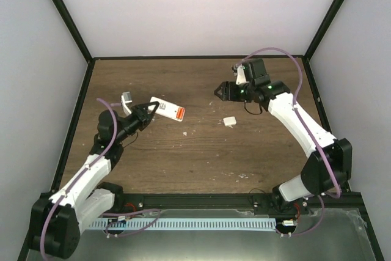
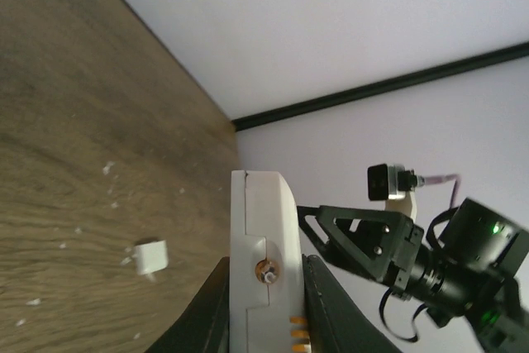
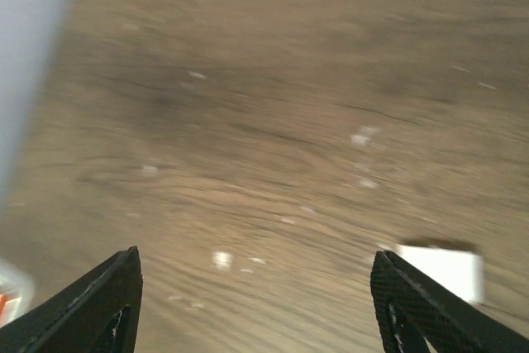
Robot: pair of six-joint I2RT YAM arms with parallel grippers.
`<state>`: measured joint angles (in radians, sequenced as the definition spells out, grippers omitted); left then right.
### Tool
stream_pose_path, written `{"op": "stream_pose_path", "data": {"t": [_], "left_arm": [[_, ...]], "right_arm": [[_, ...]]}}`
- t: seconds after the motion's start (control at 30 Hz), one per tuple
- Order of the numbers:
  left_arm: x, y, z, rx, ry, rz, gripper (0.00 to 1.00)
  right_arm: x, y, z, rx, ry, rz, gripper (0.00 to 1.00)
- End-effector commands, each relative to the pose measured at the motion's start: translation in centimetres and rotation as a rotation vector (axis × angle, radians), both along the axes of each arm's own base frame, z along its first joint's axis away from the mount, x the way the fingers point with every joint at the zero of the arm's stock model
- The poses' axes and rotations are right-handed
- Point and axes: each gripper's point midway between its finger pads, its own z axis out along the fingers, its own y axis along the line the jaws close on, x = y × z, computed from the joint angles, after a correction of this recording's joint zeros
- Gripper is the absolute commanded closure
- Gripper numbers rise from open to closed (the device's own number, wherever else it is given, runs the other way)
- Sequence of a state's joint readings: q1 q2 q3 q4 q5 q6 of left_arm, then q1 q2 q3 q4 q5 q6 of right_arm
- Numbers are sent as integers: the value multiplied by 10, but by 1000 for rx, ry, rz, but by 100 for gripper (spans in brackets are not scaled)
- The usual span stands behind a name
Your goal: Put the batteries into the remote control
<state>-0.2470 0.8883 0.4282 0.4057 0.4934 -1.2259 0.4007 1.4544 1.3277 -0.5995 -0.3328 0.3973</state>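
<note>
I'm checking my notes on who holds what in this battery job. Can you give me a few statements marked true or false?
1. The left gripper is shut on the remote control. True.
2. The right gripper grips the small white cover. False: it is open and empty, and the cover lies on the table.
3. The cover is clipped onto the remote control. False: it lies apart from it, nearer the right gripper.
4. Small white crumbs lie on the wood. True.
</note>
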Motion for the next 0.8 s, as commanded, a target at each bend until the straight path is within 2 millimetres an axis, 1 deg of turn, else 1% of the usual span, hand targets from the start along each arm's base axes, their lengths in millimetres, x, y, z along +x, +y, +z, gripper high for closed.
{"op": "stream_pose_path", "data": {"t": [0.0,0.07,0.13,0.27,0.37,0.47,0.5,0.67,0.77], "left_arm": [[-3,-16,-9,92,-98,-123,100],[-3,-23,-15,96,-117,-168,100],[0,-26,-25,113,-127,-190,100],[5,-26,-50,168,-123,-185,100],[7,-26,-63,180,-123,-184,100],[12,-31,-69,172,-139,-204,100],[13,-34,-74,176,-138,-217,100],[18,-53,-91,156,-150,-314,100],[22,-59,-108,147,-122,-325,100]], "right_arm": [[1,-57,-58,-349,65,-100,32],[3,-63,-74,-396,76,-95,30],[4,-67,-90,-421,99,-86,29],[4,-71,-125,-480,162,-59,27],[5,-72,-146,-509,194,-38,25],[8,-71,-158,-528,204,-20,23],[8,-71,-162,-534,211,-13,22],[7,-71,-180,-552,237,11,22],[6,-70,-187,-551,246,20,21]]}}
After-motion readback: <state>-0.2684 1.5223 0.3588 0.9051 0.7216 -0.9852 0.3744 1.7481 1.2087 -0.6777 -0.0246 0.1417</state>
